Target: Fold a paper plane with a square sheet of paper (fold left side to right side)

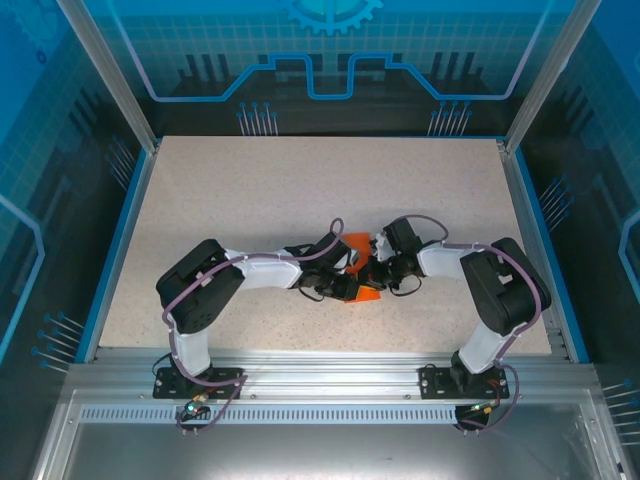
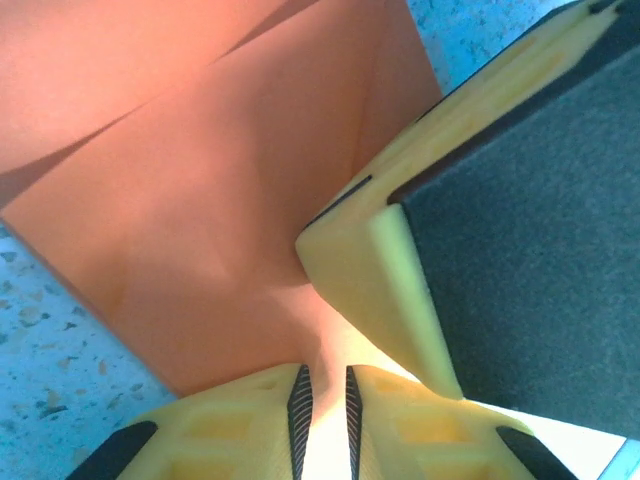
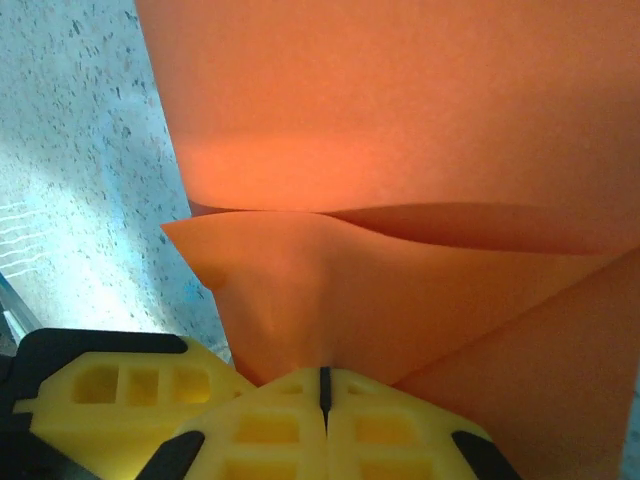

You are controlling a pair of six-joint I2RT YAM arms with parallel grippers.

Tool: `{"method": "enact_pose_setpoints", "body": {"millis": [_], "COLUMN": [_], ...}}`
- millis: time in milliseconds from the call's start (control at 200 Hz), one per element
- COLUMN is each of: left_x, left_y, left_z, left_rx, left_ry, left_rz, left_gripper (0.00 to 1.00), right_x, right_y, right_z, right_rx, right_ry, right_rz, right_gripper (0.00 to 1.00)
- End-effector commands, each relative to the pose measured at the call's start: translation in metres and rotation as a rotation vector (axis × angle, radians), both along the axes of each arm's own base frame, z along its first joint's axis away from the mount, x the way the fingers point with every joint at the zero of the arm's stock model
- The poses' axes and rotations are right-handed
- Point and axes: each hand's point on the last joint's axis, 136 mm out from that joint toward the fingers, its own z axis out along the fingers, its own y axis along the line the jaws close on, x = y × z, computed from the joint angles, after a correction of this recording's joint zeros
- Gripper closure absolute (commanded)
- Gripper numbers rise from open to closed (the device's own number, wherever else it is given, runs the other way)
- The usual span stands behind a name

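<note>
The square sheet of paper lies a little nearer than the middle of the desk, a small patch of bright orange mostly covered from above by my two wrists, which meet over it from either side. It is not flat: through my left wrist camera the square sheet of paper shows layered panels with a slanting edge and shadow across the upper part, and its near edge lifts off the speckled desk. That edge runs straight into my left gripper, whose two yellow fingers are partly open, leaving a clear gap between the dark pads. Just beside that gap, one finger of my right gripper presses in from the right, touching the orange surface. Through my right wrist camera the square sheet of paper bows upward – one layer curls over another along a curved line – and a puckered corner narrows down into my right gripper, which is clamped on it, fingers meeting in a single seam. The desk shows to the left of the sheet. From above, my left gripper and right gripper sit close together, each on its own side of the sheet.
</note>
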Motion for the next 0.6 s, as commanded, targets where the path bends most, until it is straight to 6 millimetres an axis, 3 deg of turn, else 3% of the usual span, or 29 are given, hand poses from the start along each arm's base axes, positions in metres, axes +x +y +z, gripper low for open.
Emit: {"method": "enact_pose_setpoints", "body": {"millis": [0, 320, 595], "left_x": [-0.029, -0.038, -0.038], "left_y": [0.036, 0.043, 0.045], "left_z": [-0.034, -0.046, -0.047], "left_rx": [0.188, 0.228, 0.228], "left_ry": [0.089, 0.101, 0.099], "left_rz": [-0.015, -0.024, -0.023], "left_gripper": [0.77, 0.78, 0.78], "right_x": [-0.006, 0.019, 0.038], "right_y": [-0.009, -0.019, -0.04], "right_z": [-0.014, -0.011, -0.011], "right_rx": [-0.098, -0.124, -0.153], "right_ry": [0.027, -0.014, -0.028], "right_rz": [0.001, -0.032, -0.067], "right_gripper": [0.95, 0.95, 0.95]}}
